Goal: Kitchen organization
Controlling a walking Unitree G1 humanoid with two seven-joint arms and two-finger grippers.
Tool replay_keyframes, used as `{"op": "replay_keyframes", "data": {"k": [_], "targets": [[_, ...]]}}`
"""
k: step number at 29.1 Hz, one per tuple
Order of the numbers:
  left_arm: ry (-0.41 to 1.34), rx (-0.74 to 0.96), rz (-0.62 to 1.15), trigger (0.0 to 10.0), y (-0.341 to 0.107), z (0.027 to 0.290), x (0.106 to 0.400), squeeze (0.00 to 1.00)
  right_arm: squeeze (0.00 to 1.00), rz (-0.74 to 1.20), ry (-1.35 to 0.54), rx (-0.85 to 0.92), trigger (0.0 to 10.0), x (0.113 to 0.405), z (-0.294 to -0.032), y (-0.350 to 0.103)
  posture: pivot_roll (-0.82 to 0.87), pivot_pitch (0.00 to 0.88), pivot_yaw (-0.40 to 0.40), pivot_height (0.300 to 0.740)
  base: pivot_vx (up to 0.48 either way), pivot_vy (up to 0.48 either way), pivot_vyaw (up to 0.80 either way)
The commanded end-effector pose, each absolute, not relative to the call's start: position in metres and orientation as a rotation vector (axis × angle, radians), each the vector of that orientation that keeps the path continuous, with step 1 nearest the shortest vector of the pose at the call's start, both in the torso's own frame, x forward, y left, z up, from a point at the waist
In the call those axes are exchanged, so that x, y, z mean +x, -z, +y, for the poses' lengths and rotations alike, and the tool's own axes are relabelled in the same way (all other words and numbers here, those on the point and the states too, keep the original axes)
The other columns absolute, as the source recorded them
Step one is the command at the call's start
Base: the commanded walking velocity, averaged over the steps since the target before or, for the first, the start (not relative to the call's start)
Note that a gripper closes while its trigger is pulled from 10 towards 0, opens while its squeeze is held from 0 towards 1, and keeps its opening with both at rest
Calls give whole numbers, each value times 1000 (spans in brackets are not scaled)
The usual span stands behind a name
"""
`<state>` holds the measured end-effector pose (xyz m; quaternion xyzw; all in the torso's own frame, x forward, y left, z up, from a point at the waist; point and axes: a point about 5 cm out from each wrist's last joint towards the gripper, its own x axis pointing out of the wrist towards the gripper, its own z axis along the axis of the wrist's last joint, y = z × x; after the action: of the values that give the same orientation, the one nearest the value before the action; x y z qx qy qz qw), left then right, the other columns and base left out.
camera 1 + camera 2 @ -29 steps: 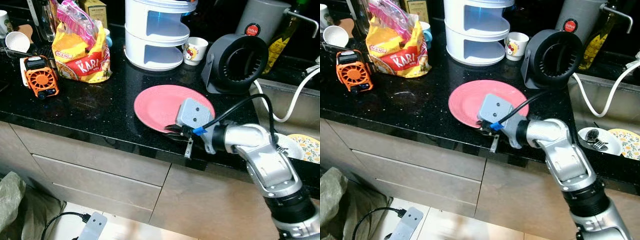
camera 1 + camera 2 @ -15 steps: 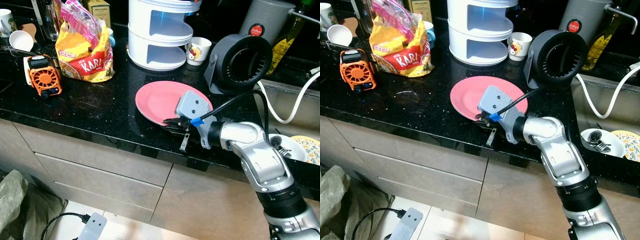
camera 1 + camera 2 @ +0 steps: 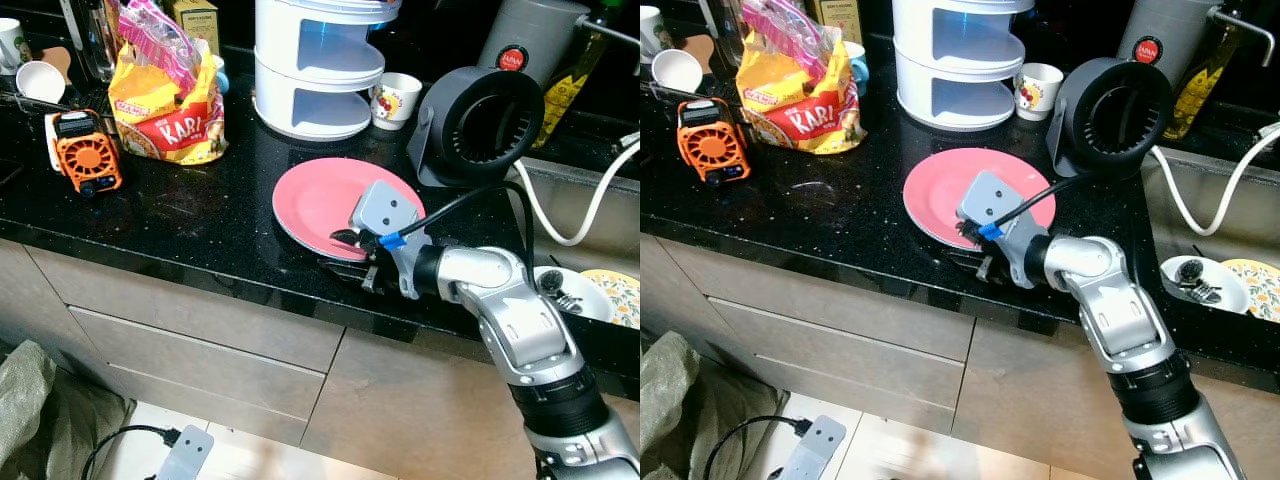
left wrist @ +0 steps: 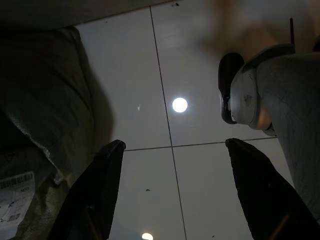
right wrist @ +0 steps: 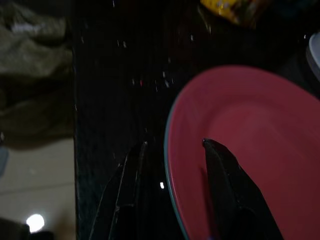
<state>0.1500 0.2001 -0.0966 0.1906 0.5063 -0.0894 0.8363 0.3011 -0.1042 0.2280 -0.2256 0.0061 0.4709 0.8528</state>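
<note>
Claw [image 5: 172, 150] — right arm's — straddles pink plate [image 3: 325, 195] rim, fingers apart.

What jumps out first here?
The pink plate near the front edge of the black counter, with the right tool open astride its rim, one finger over the plate, one outside. Behind stand a white tiered rack and a yellow Kari snack bag.

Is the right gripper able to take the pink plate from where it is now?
Probably yes. The right gripper is open at the near rim of the pink plate, one finger over the plate, the other over the black counter; nothing lies between.
</note>
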Motion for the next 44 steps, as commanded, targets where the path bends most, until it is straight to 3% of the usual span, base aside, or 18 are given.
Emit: {"op": "replay_keyframes", "data": {"k": [1,9,28,44], "targets": [[200,404,1094,10000,99,199,144,0,0,-1,-981,-434,10000,303,-105,-233,77,73,-62,740,0,0,0],[201,408,1094,10000,99,199,144,0,0,-25,-953,-389,10000,306,-99,-238,78,69,-63,740,0,0,0],[201,409,1092,10000,99,199,145,0,0,29,-895,-546,10000,316,-91,-225,85,59,-69,740,0,0,0],[199,407,1094,10000,99,200,144,0,0,85,-805,-675,10000,324,-99,-216,85,68,-66,740,0,0,0]]}}
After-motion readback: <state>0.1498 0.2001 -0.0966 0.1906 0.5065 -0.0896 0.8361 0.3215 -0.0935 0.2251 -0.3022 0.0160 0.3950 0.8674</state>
